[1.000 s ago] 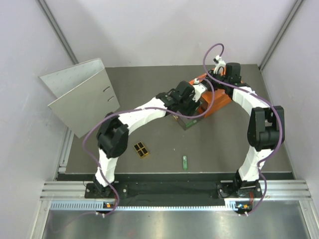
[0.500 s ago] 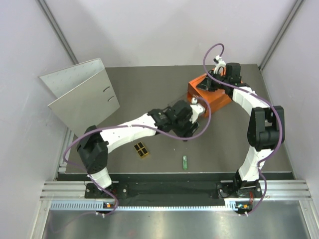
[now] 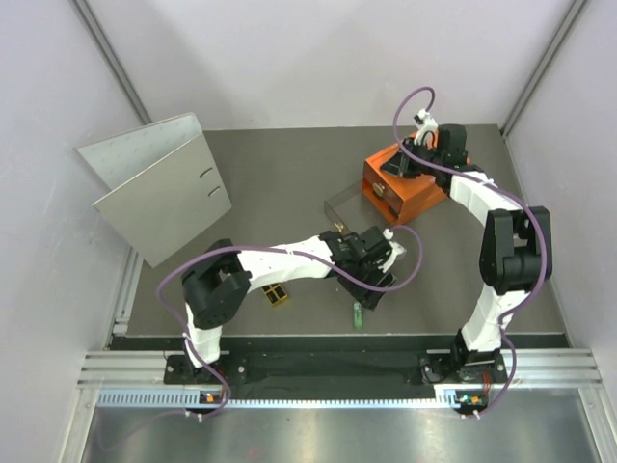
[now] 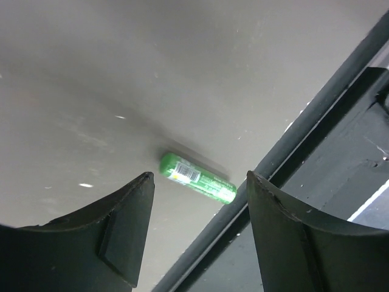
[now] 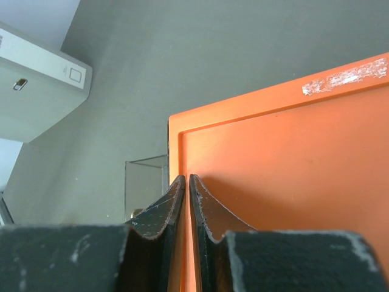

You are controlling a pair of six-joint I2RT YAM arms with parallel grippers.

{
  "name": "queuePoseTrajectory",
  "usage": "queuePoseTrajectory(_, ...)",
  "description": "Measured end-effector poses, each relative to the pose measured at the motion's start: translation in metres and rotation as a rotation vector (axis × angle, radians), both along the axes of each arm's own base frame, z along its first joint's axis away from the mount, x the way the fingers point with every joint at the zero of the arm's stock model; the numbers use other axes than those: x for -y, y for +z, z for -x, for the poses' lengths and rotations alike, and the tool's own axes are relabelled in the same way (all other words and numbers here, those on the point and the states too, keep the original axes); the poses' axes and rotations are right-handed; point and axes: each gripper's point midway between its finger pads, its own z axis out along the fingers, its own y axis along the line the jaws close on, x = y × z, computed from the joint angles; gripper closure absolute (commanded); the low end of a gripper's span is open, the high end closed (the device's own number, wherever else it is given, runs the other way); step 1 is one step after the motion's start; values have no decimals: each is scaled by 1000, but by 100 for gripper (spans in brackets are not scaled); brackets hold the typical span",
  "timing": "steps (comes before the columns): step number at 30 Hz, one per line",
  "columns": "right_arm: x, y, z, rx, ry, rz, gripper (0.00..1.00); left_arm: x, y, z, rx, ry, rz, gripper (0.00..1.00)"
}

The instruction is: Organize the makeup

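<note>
A slim green stick point(image 3: 358, 314) point(image 4: 197, 177) lies on the grey table close to the front rail. My left gripper point(image 3: 379, 292) point(image 4: 199, 181) hovers just above it, open, with the stick showing beyond the gap between the fingers and nothing held. The black-and-gold palette point(image 3: 275, 293) lies near the left arm, partly covered by it. My right gripper point(image 3: 397, 165) point(image 5: 186, 177) is shut on nothing, its tips over the left edge of the orange drawer box point(image 3: 410, 188) point(image 5: 285, 164). Purple tubes show along both arms.
A clear drawer tray point(image 3: 345, 207) point(image 5: 146, 182) stands on the table left of the orange box. The large grey ring binder point(image 3: 159, 183) point(image 5: 36, 85) stands open at the back left. The black front rail point(image 4: 316, 121) runs right beside the stick.
My left arm has swung from the clear drawer by the orange box down to the green stick near the front edge, its jaws widening. The right arm has stayed put.
</note>
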Motion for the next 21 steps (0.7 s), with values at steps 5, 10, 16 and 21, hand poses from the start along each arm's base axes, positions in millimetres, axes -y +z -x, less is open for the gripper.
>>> queuePoseTrajectory(5,0,1,0,14,1,-1,90,0,-10,8,-42,47,-30,32)
queuePoseTrajectory(10,0,1,0,20,2,-3,90,-4,-12,8,-45,91,-50,32)
queuePoseTrajectory(16,-1,3,1,29,4,-5,90,-13,-22,14,-64,121,-86,33)
queuePoseTrajectory(21,-1,3,1,36,4,-7,90,-18,-33,20,-91,129,-113,45)
